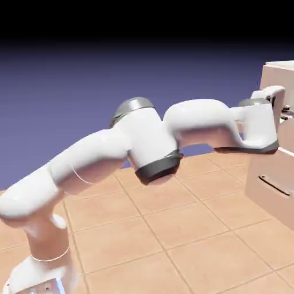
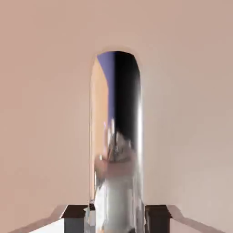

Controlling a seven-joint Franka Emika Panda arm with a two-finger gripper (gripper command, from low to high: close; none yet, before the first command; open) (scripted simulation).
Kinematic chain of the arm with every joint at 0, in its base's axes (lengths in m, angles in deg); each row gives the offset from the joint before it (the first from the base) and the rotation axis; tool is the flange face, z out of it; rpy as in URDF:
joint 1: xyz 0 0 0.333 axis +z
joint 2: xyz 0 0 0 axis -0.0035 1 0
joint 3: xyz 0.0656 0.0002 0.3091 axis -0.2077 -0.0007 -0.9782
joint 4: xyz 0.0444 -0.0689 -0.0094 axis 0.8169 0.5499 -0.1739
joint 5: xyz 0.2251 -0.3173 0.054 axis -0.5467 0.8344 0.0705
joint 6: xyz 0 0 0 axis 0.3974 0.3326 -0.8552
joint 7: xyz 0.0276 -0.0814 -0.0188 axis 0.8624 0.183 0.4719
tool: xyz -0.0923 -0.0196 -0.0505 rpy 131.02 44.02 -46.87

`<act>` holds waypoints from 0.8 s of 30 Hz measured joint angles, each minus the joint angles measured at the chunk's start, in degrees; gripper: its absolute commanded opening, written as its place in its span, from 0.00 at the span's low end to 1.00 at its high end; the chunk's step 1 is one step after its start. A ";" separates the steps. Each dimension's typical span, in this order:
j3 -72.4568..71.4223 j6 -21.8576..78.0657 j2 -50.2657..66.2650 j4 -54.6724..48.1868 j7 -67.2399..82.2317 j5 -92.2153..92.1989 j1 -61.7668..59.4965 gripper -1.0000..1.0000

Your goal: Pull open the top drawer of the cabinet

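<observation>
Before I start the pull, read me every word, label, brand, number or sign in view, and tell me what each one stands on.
No readable text in either view.
Robot base: small dark marks near a lit blue strip, too small to read.
Cabinet: no lettering on the part in view.
Handle: only reflections on its shiny surface.

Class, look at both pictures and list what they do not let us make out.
- The cabinet's far side: cut off by the exterior view's right edge.
- The top drawer's handle, its ends: one runs out of the hand view's bottom edge; the gripper and arm crowd it in the exterior view.
- Whether the top drawer has begun to open: its edges lie outside the hand view.
</observation>
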 measured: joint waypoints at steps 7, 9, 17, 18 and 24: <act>-6.04 4.58 -5.89 14.53 -5.50 2.02 -10.71 0.00; -8.25 5.75 -7.59 18.68 -7.06 2.42 -14.24 0.00; -19.98 9.54 -12.98 34.31 -12.19 3.32 -30.45 0.00; -21.64 9.90 -13.30 36.01 -12.54 3.31 -32.53 0.00; -31.76 11.42 -14.79 45.21 -14.85 3.31 -44.98 0.00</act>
